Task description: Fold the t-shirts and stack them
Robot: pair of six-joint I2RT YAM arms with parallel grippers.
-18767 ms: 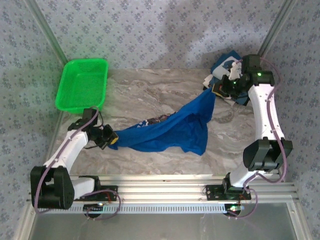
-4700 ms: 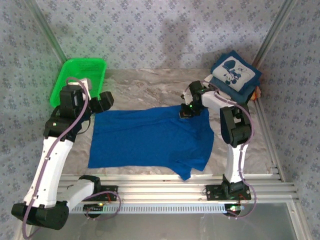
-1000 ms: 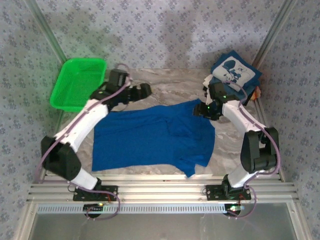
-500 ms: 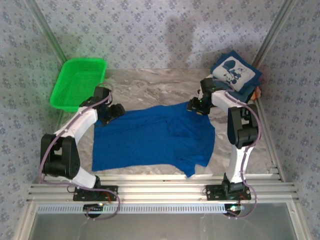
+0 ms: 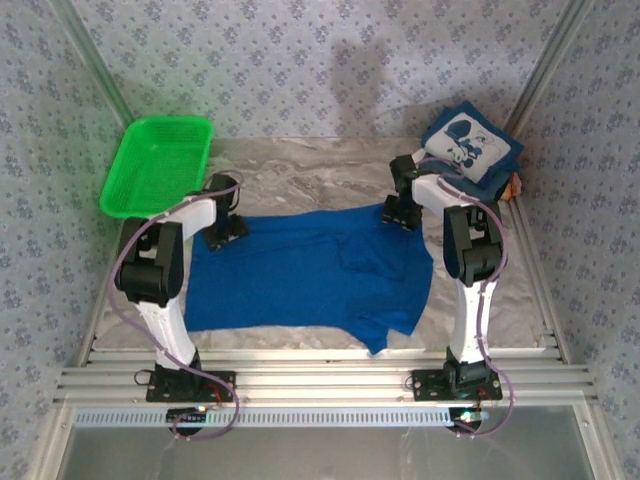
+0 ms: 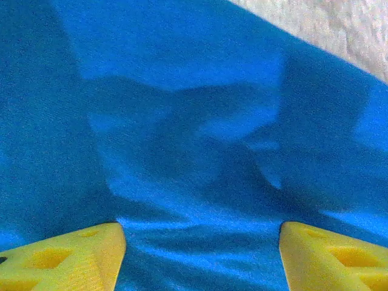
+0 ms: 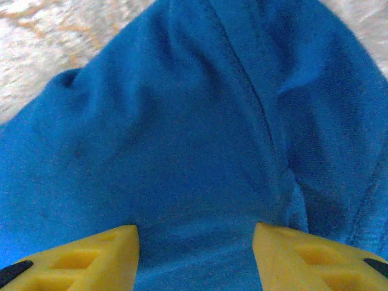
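Observation:
A royal-blue t-shirt (image 5: pixel 300 275) lies spread flat across the middle of the table, its right side folded over. My left gripper (image 5: pixel 224 232) is down at the shirt's far left corner. In the left wrist view its yellow fingers (image 6: pixel 66 257) stand wide apart over blue cloth (image 6: pixel 194 151), open. My right gripper (image 5: pixel 400 213) is down at the far right corner. Its yellow fingers (image 7: pixel 79 257) also stand apart over the blue cloth (image 7: pixel 194 145), open. A folded navy t-shirt (image 5: pixel 470 148) with a white cartoon print tops a stack at the back right.
A green mesh basket (image 5: pixel 158 165) sits at the back left. Bare marble table (image 5: pixel 320 180) runs behind the shirt. An orange edge (image 5: pixel 516 183) peeks out under the stack. Aluminium rails (image 5: pixel 320 385) line the near edge.
Both grippers have come down onto the far corners of the blue shirt. The left one moved back, the right one slightly toward the near edge. The shirt now lies spread flat.

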